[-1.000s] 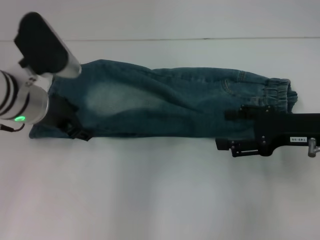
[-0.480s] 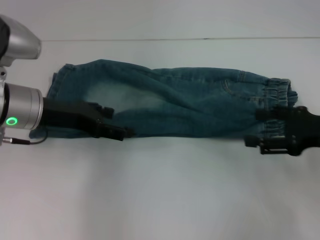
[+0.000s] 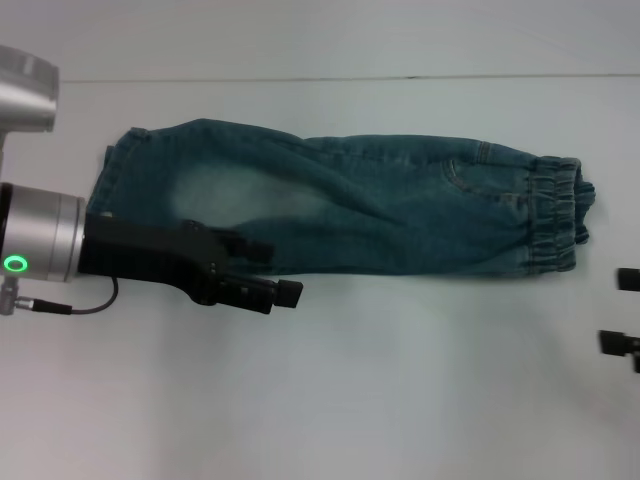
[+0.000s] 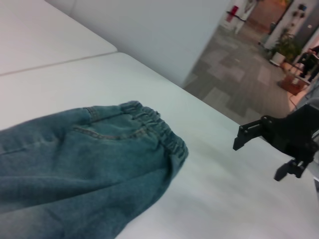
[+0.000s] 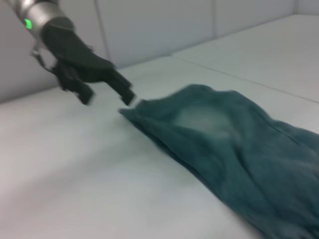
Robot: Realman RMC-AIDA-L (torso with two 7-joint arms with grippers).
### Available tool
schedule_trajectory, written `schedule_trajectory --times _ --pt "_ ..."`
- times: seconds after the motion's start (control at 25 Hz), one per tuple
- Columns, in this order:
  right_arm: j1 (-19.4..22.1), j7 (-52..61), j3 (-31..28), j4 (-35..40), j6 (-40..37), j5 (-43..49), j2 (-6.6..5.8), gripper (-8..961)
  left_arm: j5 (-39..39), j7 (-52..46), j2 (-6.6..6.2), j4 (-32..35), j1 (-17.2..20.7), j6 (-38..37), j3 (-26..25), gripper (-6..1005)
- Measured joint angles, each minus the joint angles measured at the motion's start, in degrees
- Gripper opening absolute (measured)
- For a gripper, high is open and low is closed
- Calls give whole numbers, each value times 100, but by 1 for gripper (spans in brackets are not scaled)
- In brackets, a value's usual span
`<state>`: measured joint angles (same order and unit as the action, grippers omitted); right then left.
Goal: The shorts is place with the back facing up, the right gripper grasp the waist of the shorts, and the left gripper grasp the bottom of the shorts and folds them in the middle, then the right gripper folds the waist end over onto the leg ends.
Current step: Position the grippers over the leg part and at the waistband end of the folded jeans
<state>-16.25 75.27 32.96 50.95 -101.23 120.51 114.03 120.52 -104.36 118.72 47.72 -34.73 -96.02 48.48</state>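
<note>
The blue denim shorts (image 3: 350,205) lie flat and folded lengthwise across the white table. Their elastic waist (image 3: 555,215) is at the right and the leg ends (image 3: 112,180) at the left. My left gripper (image 3: 272,272) hovers at the near edge of the shorts, about a third of the way along from the leg ends. It is open and holds nothing. My right gripper (image 3: 622,310) sits at the right edge of the head view, off the waist, open and empty. The left wrist view shows the waist (image 4: 149,122) and the right gripper (image 4: 261,157) beyond it. The right wrist view shows the left gripper (image 5: 106,95) beside the leg ends (image 5: 149,117).
The white table (image 3: 380,400) stretches in front of the shorts, and its back edge (image 3: 400,77) runs behind them. Past the table's side, the left wrist view shows an open floor area (image 4: 239,74).
The right gripper has drawn back to the right, off the waist. The left gripper has slid right along the near edge of the shorts. The shorts have not moved.
</note>
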Motion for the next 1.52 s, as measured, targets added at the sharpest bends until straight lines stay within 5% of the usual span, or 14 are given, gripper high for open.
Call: schedule_trajectory --times 0.44,1.12,1.52 --pt "422 -1262 -1256 -441 818 70 282 910 -11 -24 39 -194 -284 -42 -16 892" --pt "-773 -1458 -1001 -1675 2454 561 300 905 30 -32 157 -473 -539 413 214 893" --pt "-1048 -1850 -819 -2000 2604 691 307 903 1 -13 220 -469 -509 492 172 893"
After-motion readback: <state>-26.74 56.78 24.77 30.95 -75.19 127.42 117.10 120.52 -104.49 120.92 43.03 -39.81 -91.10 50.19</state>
